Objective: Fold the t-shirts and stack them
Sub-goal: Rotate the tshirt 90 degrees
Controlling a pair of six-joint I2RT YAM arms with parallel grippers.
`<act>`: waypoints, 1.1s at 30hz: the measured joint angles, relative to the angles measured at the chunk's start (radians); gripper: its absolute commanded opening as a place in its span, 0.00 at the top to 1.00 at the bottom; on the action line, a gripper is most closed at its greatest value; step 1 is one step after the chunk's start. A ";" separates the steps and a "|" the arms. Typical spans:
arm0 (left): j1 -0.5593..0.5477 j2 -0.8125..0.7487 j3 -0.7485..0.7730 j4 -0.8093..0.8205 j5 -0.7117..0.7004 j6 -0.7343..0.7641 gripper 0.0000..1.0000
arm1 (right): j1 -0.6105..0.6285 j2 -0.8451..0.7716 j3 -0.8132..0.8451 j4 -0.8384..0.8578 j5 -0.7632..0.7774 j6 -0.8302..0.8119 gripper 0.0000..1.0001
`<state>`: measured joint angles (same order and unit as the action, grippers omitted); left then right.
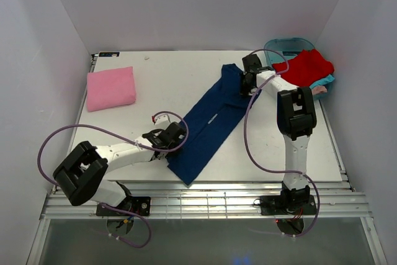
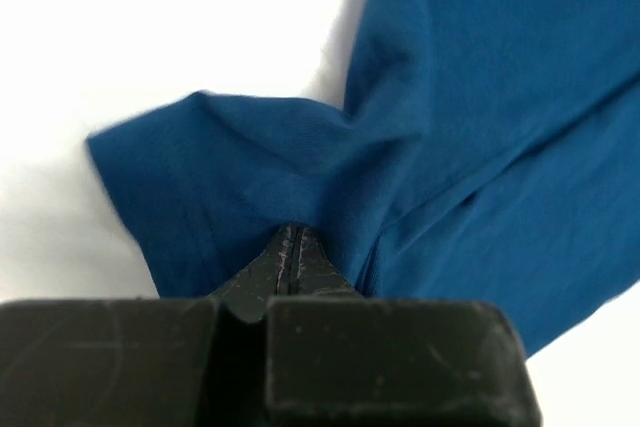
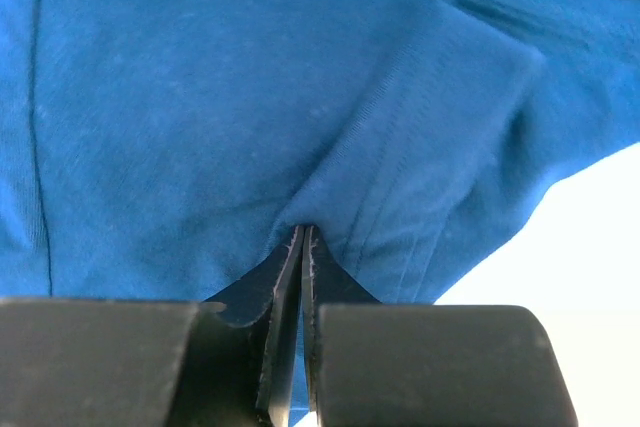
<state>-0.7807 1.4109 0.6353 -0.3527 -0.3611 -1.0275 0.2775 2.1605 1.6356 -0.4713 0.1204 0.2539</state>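
From above, the navy t-shirt [image 1: 208, 122] lies slantwise on the surface [image 1: 155, 72], from the near edge toward the far-right corner, with my left jaws at its near end and my right jaws at its far end. Left wrist: my left jaws are shut on a puckered fold. Right wrist: my right jaws are closed thinly on a stitched hem, so pulling apart could slip it.

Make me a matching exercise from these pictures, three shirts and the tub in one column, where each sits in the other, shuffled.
Column one: 1 pink t-shirt; 2 navy t-shirt; 3 red t-shirt; 4 teal tub.
Column two: A draped over the tub's rim; B standing in the far right corner; C folded, far left; D stretched diagonally across the middle.
Pairs: 1-C, 2-D, 3-A, 4-B.
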 measured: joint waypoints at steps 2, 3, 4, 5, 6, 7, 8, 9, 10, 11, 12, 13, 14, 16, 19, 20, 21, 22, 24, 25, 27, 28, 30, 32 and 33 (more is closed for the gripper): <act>-0.045 0.000 0.010 -0.033 0.006 -0.032 1.00 | 0.001 0.038 0.060 -0.009 0.007 0.003 0.92; -0.068 0.001 0.015 -0.050 0.013 -0.047 1.00 | 0.003 0.057 0.089 -0.011 0.009 0.005 0.92; -0.090 0.002 0.021 -0.067 0.020 -0.060 1.00 | 0.003 0.072 0.112 -0.014 0.010 0.006 0.92; -0.106 0.005 0.027 -0.081 0.030 -0.073 1.00 | 0.005 0.087 0.138 -0.019 0.010 0.007 0.92; -0.129 0.008 0.034 -0.097 0.039 -0.087 1.00 | 0.005 0.105 0.167 -0.031 0.011 0.008 0.92; -0.151 0.014 0.045 -0.116 0.048 -0.099 1.00 | 0.005 0.122 0.195 -0.038 0.010 0.009 0.92; -0.171 0.023 0.059 -0.140 0.060 -0.108 1.00 | 0.004 0.138 0.223 -0.044 0.009 0.011 0.92; -0.189 0.034 0.075 -0.161 0.072 -0.115 1.00 | 0.005 0.153 0.248 -0.050 0.007 0.013 0.92; -0.203 0.048 0.093 -0.180 0.084 -0.121 1.00 | 0.005 0.169 0.272 -0.054 0.004 0.015 0.92; -0.214 0.064 0.112 -0.200 0.096 -0.123 1.00 | 0.005 0.184 0.298 -0.060 -0.001 0.019 0.92; -0.224 0.080 0.134 -0.219 0.107 -0.123 1.00 | 0.005 0.200 0.323 -0.065 -0.008 0.023 0.92; -0.233 0.095 0.152 -0.233 0.115 -0.123 1.00 | 0.005 0.216 0.351 -0.069 -0.017 0.026 0.92; -0.242 0.113 0.173 -0.250 0.121 -0.122 1.00 | 0.005 0.229 0.373 -0.071 -0.025 0.028 0.92; -0.257 0.150 0.215 -0.279 0.134 -0.120 1.00 | 0.005 0.251 0.406 -0.074 -0.049 0.032 0.92; -0.273 0.195 0.269 -0.317 0.156 -0.112 1.00 | 0.006 0.280 0.448 -0.068 -0.098 0.039 0.92; -0.278 0.208 0.286 -0.326 0.164 -0.107 1.00 | 0.006 0.290 0.465 -0.066 -0.115 0.043 0.92; -0.284 0.221 0.301 -0.335 0.170 -0.105 1.00 | 0.006 0.301 0.480 -0.061 -0.132 0.048 0.92; -0.288 0.234 0.317 -0.345 0.176 -0.101 1.00 | 0.006 0.313 0.496 -0.057 -0.150 0.052 0.92; -0.297 0.247 0.334 -0.356 0.183 -0.099 1.00 | 0.006 0.336 0.529 -0.049 -0.177 0.057 0.92; -0.300 0.251 0.340 -0.361 0.186 -0.099 1.00 | 0.006 0.346 0.540 -0.041 -0.192 0.058 0.92; -0.303 0.251 0.342 -0.366 0.187 -0.103 1.00 | 0.007 0.352 0.544 -0.020 -0.218 0.058 0.92; -0.304 0.250 0.342 -0.370 0.188 -0.108 1.00 | 0.007 0.352 0.543 -0.010 -0.230 0.058 0.91; -0.307 0.246 0.343 -0.381 0.188 -0.121 1.00 | 0.006 0.353 0.542 0.013 -0.240 0.052 0.84; -0.319 0.237 0.343 -0.407 0.185 -0.134 1.00 | 0.005 0.352 0.541 0.042 -0.240 0.043 0.78; -0.327 0.229 0.342 -0.426 0.182 -0.142 1.00 | 0.005 0.343 0.531 0.061 -0.235 0.029 0.76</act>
<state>-1.1080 1.6402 0.9771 -0.7788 -0.1791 -1.1690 0.2825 2.5034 2.1666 -0.4103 -0.1143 0.2829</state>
